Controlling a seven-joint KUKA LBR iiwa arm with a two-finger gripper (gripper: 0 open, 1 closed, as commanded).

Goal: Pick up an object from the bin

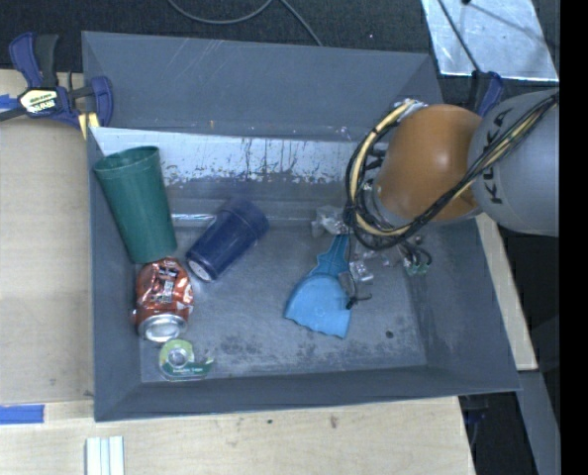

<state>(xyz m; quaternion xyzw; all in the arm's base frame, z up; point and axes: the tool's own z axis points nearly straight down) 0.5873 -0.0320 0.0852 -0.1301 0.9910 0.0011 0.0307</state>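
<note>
My gripper (357,279) hangs low in the right half of the bin, under the arm's orange cover. It is right beside a light blue scoop-shaped thing (316,307), at the scoop's right edge. The scoop's wide blade lies on the bin floor and its narrow handle points up towards the wrist. Whether the gripper touches the scoop is unclear.
A dark blue cup (226,238) lies on its side in the middle. A tall green cup (136,202) leans at the left wall. Below it lie a crushed red can (161,298) and a small greenish tape roll (184,359). Cables loop round the wrist.
</note>
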